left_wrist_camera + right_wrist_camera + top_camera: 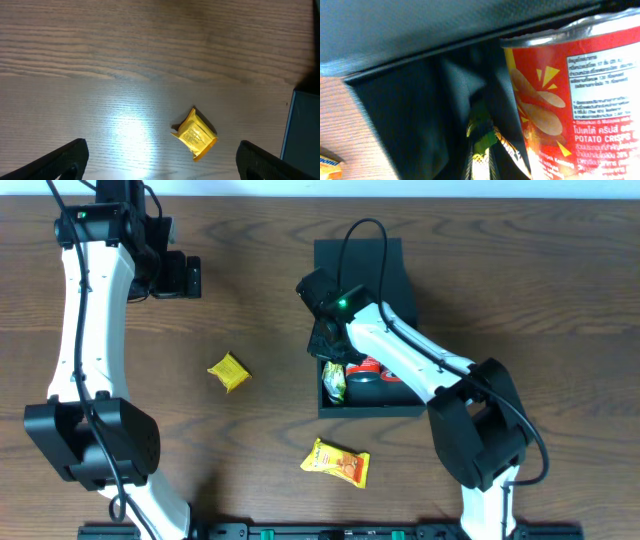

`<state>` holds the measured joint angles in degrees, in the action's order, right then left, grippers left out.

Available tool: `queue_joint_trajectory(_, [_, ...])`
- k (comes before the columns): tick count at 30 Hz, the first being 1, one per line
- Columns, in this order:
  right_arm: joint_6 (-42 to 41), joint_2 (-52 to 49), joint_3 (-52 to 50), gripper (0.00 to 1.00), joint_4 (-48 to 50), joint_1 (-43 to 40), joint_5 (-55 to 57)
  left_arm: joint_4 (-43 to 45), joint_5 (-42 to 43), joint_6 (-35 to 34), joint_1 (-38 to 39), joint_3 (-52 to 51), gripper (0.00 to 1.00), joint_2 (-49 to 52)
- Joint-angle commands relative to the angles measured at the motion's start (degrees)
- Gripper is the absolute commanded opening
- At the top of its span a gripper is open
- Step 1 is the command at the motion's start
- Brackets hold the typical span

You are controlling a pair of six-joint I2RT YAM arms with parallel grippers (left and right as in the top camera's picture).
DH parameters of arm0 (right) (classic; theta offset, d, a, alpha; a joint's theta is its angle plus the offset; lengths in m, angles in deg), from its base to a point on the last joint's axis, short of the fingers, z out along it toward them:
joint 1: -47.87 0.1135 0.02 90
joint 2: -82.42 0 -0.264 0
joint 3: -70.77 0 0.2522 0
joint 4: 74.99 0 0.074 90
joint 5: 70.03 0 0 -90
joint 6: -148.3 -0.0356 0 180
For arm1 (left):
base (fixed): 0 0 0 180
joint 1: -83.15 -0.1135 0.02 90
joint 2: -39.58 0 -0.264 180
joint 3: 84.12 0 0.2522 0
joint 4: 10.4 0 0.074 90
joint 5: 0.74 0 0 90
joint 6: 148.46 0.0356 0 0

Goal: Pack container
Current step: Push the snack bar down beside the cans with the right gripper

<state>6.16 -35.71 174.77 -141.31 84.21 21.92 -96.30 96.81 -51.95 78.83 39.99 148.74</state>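
Observation:
The container [395, 275] is a dark teal box with its flap lid open at the far side; its wall also shows in the right wrist view [405, 35]. Inside lie a red potato crisps can [372, 369] [570, 100] and a green and yellow snack packet [333, 383] [479, 162]. My right gripper [326, 345] [485, 127] reaches into the box's left part and looks shut on the packet's end. A small yellow packet [229, 372] [195, 135] lies on the table. My left gripper [186, 277] [162, 147] is open, empty, and hangs above the table near it.
An orange-yellow snack packet [336, 462] lies on the wooden table [250, 440] in front of the box; its corner shows in the right wrist view [327, 165]. The box's edge [302, 130] shows at the right of the left wrist view.

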Motion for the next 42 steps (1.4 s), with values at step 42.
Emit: queue_joint_trajectory(42, [7.02, -0.31, -0.68, 0.02, 11.85, -1.88, 9.31, -0.04, 0.66, 1.22, -0.26, -0.02, 0.95, -0.72])
